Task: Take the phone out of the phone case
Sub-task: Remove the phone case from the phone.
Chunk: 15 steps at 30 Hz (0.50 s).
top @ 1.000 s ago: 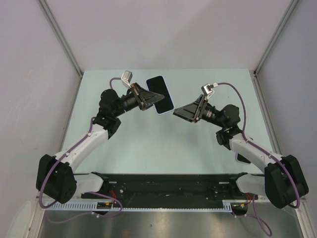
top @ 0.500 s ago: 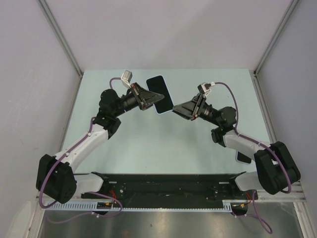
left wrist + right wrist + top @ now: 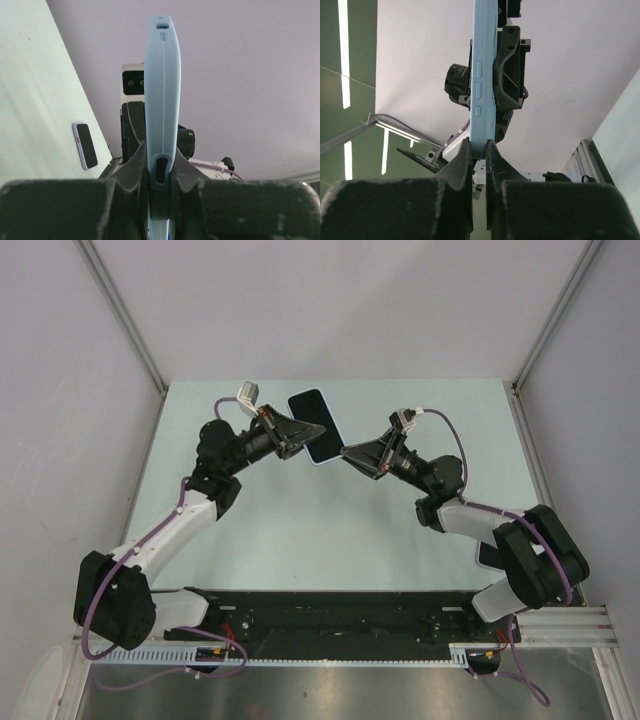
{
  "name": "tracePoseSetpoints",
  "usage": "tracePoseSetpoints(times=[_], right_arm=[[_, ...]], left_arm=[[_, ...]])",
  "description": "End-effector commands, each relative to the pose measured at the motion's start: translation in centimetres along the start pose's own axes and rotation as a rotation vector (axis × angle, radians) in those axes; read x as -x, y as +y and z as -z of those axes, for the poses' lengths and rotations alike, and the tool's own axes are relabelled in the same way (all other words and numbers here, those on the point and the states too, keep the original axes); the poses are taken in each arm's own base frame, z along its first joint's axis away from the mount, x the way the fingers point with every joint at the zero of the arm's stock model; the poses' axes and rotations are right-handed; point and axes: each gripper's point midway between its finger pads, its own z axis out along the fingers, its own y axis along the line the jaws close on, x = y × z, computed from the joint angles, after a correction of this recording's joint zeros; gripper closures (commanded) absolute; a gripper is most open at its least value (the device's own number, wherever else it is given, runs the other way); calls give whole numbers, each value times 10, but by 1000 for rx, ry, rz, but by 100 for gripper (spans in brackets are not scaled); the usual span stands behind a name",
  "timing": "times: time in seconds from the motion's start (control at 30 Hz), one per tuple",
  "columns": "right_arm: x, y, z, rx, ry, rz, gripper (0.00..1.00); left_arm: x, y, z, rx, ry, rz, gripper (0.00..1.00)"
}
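Aloft, slim pale-blue phone case (image 3: 162, 90), rounded matte edges, pinched tight by left claw (image 3: 299, 437) and right claw (image 3: 347, 452)

text: none legible in any view | brands, labels: none legible | numbers, signs: none legible | phone case (image 3: 162, 90): no print readable on its edge

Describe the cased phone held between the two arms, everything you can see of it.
The phone, dark screen toward the overhead view, sits inside a pale blue case that looks like smooth soft plastic. Edge-on from the wrists it is slim, with three small side buttons and cutouts in the rim. It is held tilted in the air: the left claw is shut on one edge, the right claw shut on the opposite edge. Nothing else touches it.
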Motion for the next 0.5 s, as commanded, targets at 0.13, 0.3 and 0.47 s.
tracePoseSetpoints(times=[0.13, 0.3, 0.47], right_arm=[[18, 93, -9, 346, -154, 16, 100], [35, 122, -15, 444, -239, -102, 100], [37, 136, -31, 510, -240, -207, 100]], left_arm=[[4, -75, 3, -246, 19, -77, 100], [9, -114, 9, -352, 1, -81, 100], [9, -139, 18, -414, -24, -108, 100]])
